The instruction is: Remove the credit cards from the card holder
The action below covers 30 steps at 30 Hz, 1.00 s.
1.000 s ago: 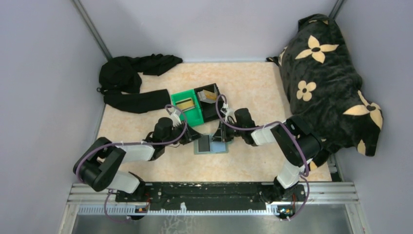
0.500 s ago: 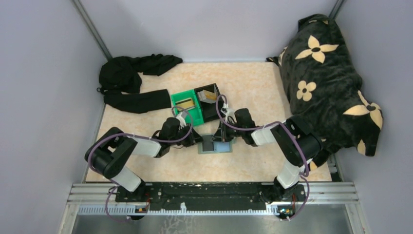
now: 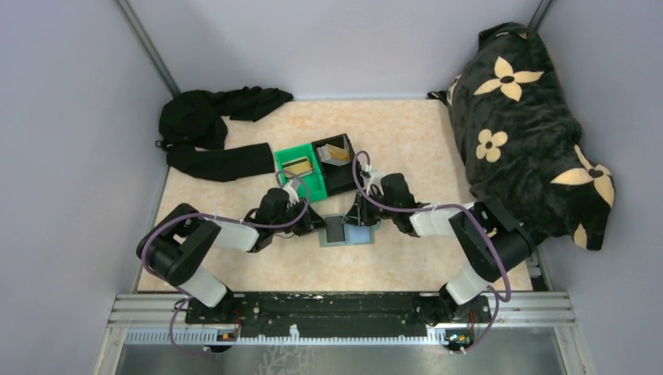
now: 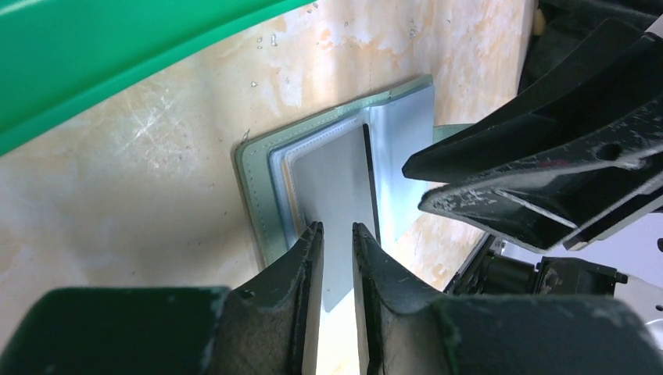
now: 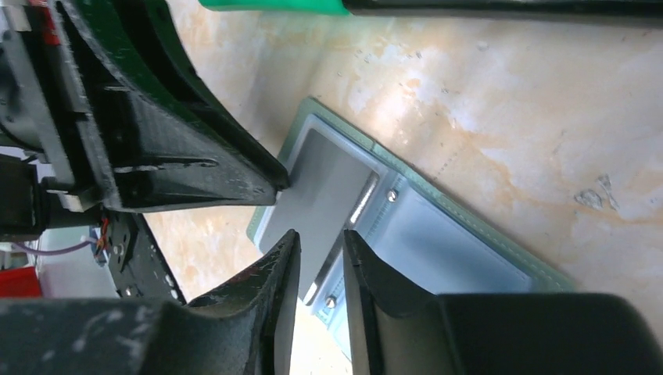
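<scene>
**A:** Two arms are down low over the counter (image 3: 406,133). Where is the card holder?

**B:** The card holder (image 3: 361,234) lies open and flat on the counter, just on the near side of the green bin (image 3: 313,186) and the black bin (image 3: 336,178). It sits between the tips of the two arms.

**A:** Is anything in it?

**B:** A grey card (image 4: 332,183) with a dark stripe along one edge lies on the left panel. Its end lies inside the holder's edge toward the left arm.

**A:** How do the left fingers stand?

**B:** The left fingers (image 4: 317,250) are a narrow gap apart, right over the grey card. The card's face shows through the gap and nothing is clamped. The view is too close to tell whether the tips press on the card.

**A:** And the right ones?

**B:** The right fingers (image 5: 289,262) are slightly apart and empty. They hang over the holder near its fold, and their tips point at the left fingers from close by.

**A:** Where are the other cards?

**B:** A tan-gold card (image 3: 295,166) lies in the green bin. A second tan card (image 3: 336,151) leans inside the black bin.

**A:** What else is around?

**B:** A black cloth (image 3: 211,129) is heaped at the far left of the counter. A dark flowered blanket (image 3: 532,125) is piled along the right side.
</scene>
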Motion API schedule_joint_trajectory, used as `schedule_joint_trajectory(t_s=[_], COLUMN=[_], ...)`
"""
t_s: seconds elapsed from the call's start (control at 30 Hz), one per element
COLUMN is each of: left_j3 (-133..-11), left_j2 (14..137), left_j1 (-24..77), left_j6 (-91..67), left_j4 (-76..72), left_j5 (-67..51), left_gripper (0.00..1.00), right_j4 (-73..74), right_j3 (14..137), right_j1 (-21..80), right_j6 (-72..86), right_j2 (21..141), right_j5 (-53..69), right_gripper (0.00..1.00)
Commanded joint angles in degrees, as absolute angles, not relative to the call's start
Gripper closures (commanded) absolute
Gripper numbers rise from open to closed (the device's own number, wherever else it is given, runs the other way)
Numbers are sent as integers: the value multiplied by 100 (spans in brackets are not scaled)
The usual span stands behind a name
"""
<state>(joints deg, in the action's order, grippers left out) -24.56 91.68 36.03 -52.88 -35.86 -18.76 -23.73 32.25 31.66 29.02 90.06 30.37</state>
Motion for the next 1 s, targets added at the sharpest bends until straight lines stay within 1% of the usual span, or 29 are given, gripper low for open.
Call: schedule_joint_trajectory(t_s=[0.0, 0.1, 0.13, 0.33, 0.6, 0.73, 0.77, 0.9, 0.97], left_j3=[-2384, -2384, -2381, -2391, -2467, -2546, -2558, -2540, -2519], left_j2=[8808, 8617, 8569, 8666, 9314, 9470, 9484, 9523, 9527], left_j1=[3630, 3632, 3637, 3643, 3680, 3700, 3700, 3700, 3700], left_j6=[-5172, -5136, -5133, -5137, -5329, -5372, -5375, -5383, -5383], left_j4=[-3035, -2749, -2680, -2632, -3224, -3332, -3331, -3322, -3322], left_j5=[-1830, -1684, -1649, -1620, -1873, -1969, -1954, -1943, -1958], left_gripper=[74, 74, 74, 73, 74, 74, 74, 74, 74], right_j4=[-2331, -2457, -2479, -2540, -2543, -2635, -2637, -2574, -2489], right_j3=[3304, 3279, 3280, 3302, 3288, 3242, 3228, 3172, 3156], right_j1=[3103, 3103, 3111, 3107, 3108, 3106, 3106, 3103, 3103], right_j6=[2725, 2773, 2778, 2789, 2797, 2834, 2845, 2855, 2850], right_j2=[9081, 9263, 9304, 9417, 9414, 9637, 9622, 9411, 9176], right_j5=[2926, 2955, 2947, 3002, 3087, 3161, 3157, 3062, 3020], right_gripper=[78, 97, 100, 100, 100, 100, 99, 80, 74])
